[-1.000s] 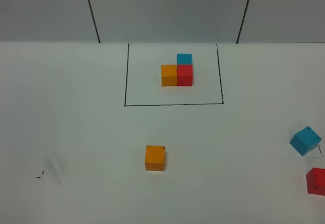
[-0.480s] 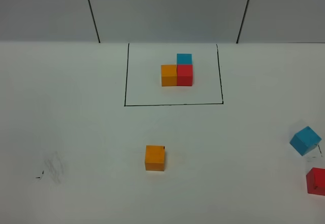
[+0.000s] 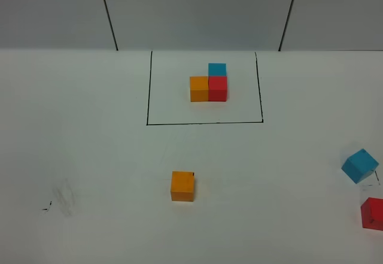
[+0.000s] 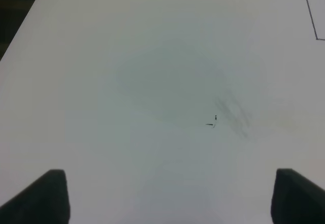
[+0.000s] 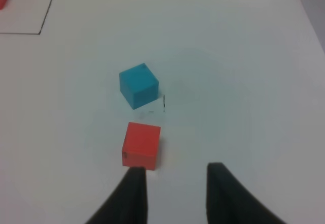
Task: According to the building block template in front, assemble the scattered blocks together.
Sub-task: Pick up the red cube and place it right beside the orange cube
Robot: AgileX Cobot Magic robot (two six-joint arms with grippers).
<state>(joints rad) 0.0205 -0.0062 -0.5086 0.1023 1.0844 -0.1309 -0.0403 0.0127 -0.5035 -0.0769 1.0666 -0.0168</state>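
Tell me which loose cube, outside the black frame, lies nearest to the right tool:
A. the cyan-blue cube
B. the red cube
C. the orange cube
B: in the right wrist view the red cube lies just ahead of the right tool, with the cyan-blue cube beyond it. The orange cube stands alone, near the middle of the high view.

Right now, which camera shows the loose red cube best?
The right wrist view: the loose red cube sits whole and close, top and one side showing, near the right gripper. The exterior high view crops it at the picture's right edge. The left wrist view misses it.
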